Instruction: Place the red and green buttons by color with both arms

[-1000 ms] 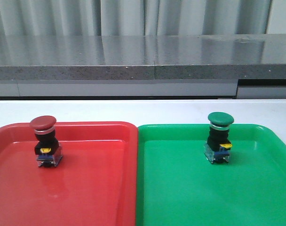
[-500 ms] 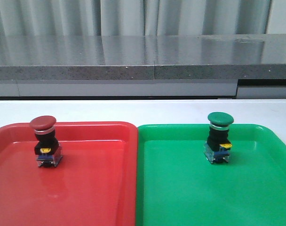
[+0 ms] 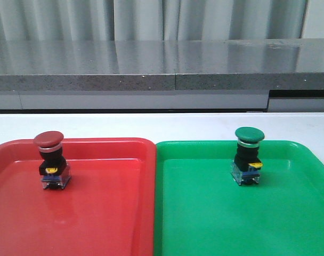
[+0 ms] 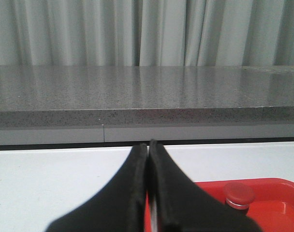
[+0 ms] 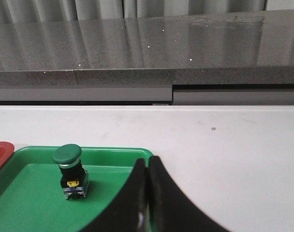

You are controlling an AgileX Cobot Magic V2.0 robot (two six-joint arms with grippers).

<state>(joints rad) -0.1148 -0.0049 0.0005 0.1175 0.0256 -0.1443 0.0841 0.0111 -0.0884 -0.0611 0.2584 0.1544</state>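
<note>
Left fingers [image 4: 148,193]: pressed together, black tips meeting along a thin seam, nothing clamped between. Raised above the bench [image 4: 50,179], near edge of the red tray [image 4: 277,212] just behind and to one side of the tips. Red button [image 4: 239,195] seen past the fingers, well apart from them, only dark red cap and silver ring showing over the tray rim.

Right fingers [image 5: 147,198]: likewise closed tip to tip, empty. Poised over the rim of the green tray [image 5: 36,203]. Green button [image 5: 71,171] beyond and beside the fingers, apart from them, no contact. Sliver of red tray visible at the far side of the green one from the fingers.

Front view: neither arm nor fingers in frame. Red button [image 3: 51,161] upright inside the red tray [image 3: 98,213], toward its far left part, clear-blue base flat on the tray floor, yellow tag facing the camera. Green button [image 3: 248,156] upright inside the green tray [image 3: 215,213], toward its far middle part, same orientation. Trays side by side, inner rims touching or very nearly so; could not tell which. White bench [image 3: 162,125] under both trays. Grey speckled counter [image 3: 162,64] and pale curtain [image 3: 151,18] behind.

Each button noted in the tray matching its cap colour.
</note>
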